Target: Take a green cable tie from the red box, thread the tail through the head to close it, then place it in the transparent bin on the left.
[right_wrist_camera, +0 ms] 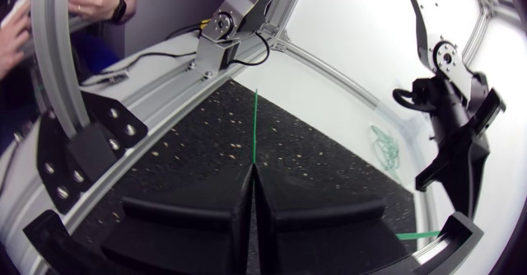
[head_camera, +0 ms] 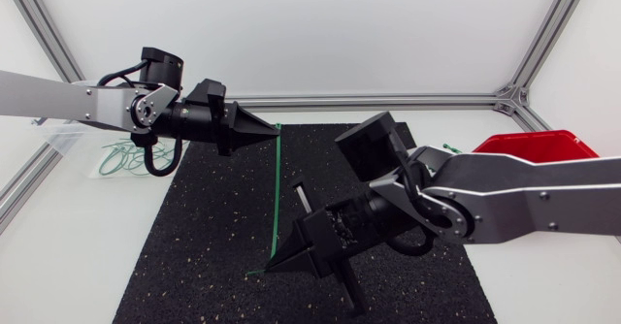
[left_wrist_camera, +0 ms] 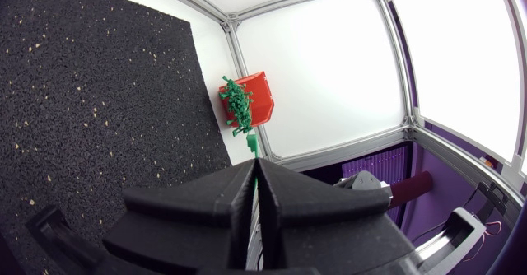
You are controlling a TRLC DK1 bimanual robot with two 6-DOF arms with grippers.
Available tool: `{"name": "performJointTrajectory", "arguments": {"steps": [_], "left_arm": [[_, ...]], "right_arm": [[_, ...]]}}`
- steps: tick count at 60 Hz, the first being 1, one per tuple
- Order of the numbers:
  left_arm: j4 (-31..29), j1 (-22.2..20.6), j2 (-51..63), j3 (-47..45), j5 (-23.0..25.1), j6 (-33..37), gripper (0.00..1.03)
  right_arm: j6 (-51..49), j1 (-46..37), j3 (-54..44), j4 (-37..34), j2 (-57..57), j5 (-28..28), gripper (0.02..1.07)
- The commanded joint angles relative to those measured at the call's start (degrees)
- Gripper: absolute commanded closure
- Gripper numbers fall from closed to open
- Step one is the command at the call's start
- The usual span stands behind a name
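A straight green cable tie [head_camera: 276, 193] stretches above the black mat [head_camera: 204, 256], held at both ends. My left gripper [head_camera: 273, 130] is shut on its far end, near the mat's back edge. In the left wrist view the tie's head [left_wrist_camera: 253, 146] pokes out past the shut fingertips. My right gripper [head_camera: 271, 264] is shut on the near end, and a short bit of tie [head_camera: 254, 270] sticks out beyond it. In the right wrist view the tie [right_wrist_camera: 255, 127] runs straight ahead from the shut gripper [right_wrist_camera: 253, 170]. The red box [head_camera: 536, 145] stands at the right, full of green ties [left_wrist_camera: 239, 104].
The transparent bin [head_camera: 68, 135] stands at the left, behind my left arm, with looped green ties [head_camera: 126, 156] in it. The aluminium frame [head_camera: 388, 100] runs along the back of the white table. My left gripper [right_wrist_camera: 457, 164] hangs well behind the right one.
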Motion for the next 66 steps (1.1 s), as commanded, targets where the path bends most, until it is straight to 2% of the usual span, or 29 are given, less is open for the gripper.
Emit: {"name": "performJointTrajectory", "arguments": {"steps": [1, 8, 14, 16, 29, 38, 50, 56, 66], "left_arm": [[-0.5, -0.4, -0.9, -1.5, -0.7, 1.8, 0.99], [-0.5, -0.6, -1.9, -2.2, -1.3, 2.0, 0.99], [-0.5, -1.3, -2.8, -2.8, -2.4, 2.5, 0.99], [-0.5, -1.6, -3.0, -2.9, -2.7, 2.8, 0.99], [-0.5, -3.0, -3.5, -3.6, -4.5, 3.6, 0.99], [-0.5, -3.7, -4.6, -4.3, -6.3, 4.8, 0.99], [0.0, -4.5, -7.0, -6.3, -8.7, 8.9, 0.99], [1.0, -4.6, -8.4, -7.2, -9.2, 10.3, 0.99], [1.6, -5.0, -9.7, -8.0, -9.7, 10.3, 0.99]], "right_arm": [[3.6, -1.3, 3.9, -6.8, 0.7, -3.4, 1.01], [5.1, -4.1, 8.9, -17.7, 0.4, -9.6, 1.01], [10.5, -7.3, 13.3, -21.7, 1.1, -14.1, 1.02], [13.3, -8.0, 15.0, -22.6, 2.4, -14.2, 1.02], [15.1, -13.6, 26.8, -41.7, 9.4, -17.7, 1.01], [17.5, -14.8, 31.8, -50.6, 12.6, -18.6, 1.02], [17.7, -16.5, 32.9, -54.6, 10.8, -22.5, 1.02], [18.1, -17.1, 34.7, -57.8, 10.1, -22.6, 1.02], [24.8, -18.3, 37.5, -59.8, 9.4, -22.8, 1.02]]}}
